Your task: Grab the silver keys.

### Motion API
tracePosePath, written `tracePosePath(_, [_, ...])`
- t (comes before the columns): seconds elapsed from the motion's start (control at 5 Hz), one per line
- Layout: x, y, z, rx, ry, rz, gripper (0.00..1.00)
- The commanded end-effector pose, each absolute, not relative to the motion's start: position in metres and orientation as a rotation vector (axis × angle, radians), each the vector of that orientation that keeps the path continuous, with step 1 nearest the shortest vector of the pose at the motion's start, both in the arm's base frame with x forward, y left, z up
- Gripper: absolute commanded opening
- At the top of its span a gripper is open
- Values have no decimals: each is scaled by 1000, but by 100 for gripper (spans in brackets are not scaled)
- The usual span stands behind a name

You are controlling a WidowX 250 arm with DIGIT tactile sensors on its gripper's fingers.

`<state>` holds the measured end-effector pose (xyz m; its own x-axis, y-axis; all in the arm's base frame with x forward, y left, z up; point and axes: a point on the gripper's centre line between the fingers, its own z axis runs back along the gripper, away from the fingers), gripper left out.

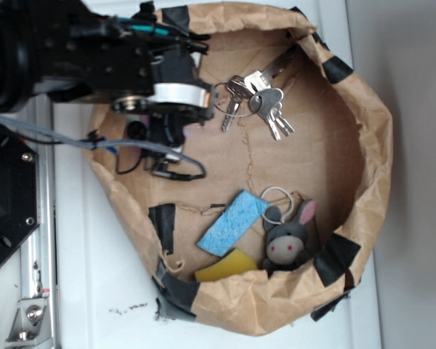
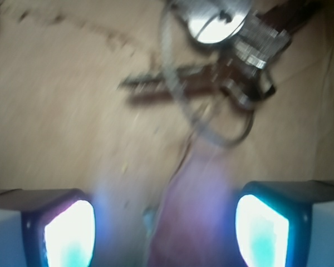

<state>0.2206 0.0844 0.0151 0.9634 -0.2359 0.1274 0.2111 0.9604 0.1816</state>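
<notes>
Inside a brown paper bag [image 1: 363, 131] rolled down into a shallow basin on a white surface [image 1: 102, 291], the silver keys [image 1: 260, 98] lie fanned out near the bag's far rim, their thin wire rings spread toward the robot. The black arm [image 1: 73, 51] reaches in over the bag's left rim, and its gripper [image 2: 166, 228] hangs just beside the keys without touching them. In the wrist view the two fingers [image 2: 69, 231] sit well apart at the lower corners of the frame, glowing pale blue-white, with only bare brown paper between them; the gripper is spread wide and carries nothing. The same view shows the keys [image 2: 222, 50] ahead of the fingers, blurred, with a large wire loop lying flat on the paper.

Toward the near rim of the bag, well apart from the keys, a blue sponge [image 1: 232, 223] rests at a tilt, with a yellow sponge [image 1: 225, 267] below it against the paper wall. Just beside them sits a grey plush donkey [image 1: 287, 241] with pink ears and a white ring [image 1: 279, 196] at its head. Strips of black tape [image 1: 336, 258] patch the bag's rim in several places.
</notes>
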Motion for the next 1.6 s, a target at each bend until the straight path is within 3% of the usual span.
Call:
tracePosePath(0.0, [219, 85, 15, 163, -142, -222, 100])
tracePosePath(0.4, [219, 85, 15, 163, -142, -222, 100])
tracePosePath(0.6, [217, 82, 32, 131, -128, -244, 100])
tracePosePath(0.8, [246, 84, 55, 81, -122, -228, 100])
tracePosePath(1.2, [264, 76, 69, 71, -150, -246, 100])
tracePosePath(1.4, [260, 74, 67, 81, -161, -269, 100])
